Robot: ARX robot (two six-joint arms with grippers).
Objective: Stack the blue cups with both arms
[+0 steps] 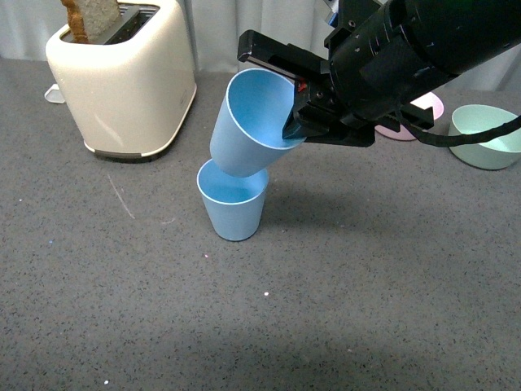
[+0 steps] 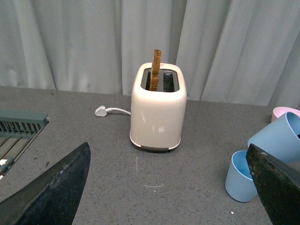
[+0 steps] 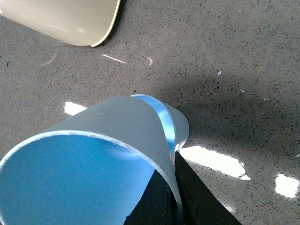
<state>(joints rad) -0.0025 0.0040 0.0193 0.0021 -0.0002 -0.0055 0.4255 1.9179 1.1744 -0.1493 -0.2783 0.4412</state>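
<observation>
Blue plastic fills the right pincer's [image 1: 295,129] grip: it is clamped on the rim of a tilted cup [image 1: 248,122], with one black finger inside the mouth and the other against the outer wall, as the right wrist view shows [image 3: 174,197]. The cup leans away from the pincer, its open mouth turned back toward the arm and its base pointing down and away. Directly under that base a second, standing cup [image 1: 234,202] rests upright on the grey speckled bench [image 1: 342,309]. The tilted cup's base sits at the standing cup's mouth, still at a slant and not seated inside. I cannot tell whether the two are touching.

Beyond the cups from the right pincer, on the far side of its tip, stands a cream toaster [image 1: 122,77] with a slice of toast [image 1: 89,18] sticking out of a slot. Behind the right pincer, partly hidden by the arm, lies a pink bowl [image 1: 425,107], and a green bowl [image 1: 486,137] sits just beside it.

The left pincer [image 2: 167,147] is spread wide with nothing between its fingers [image 2: 56,187]. The toaster [image 2: 158,112] stands well ahead of it, and a white plug [image 2: 100,111] lies on the bench beside the toaster. Both cups show close to one of its fingers. A pale curtain [image 2: 84,42] hangs behind the bench.
</observation>
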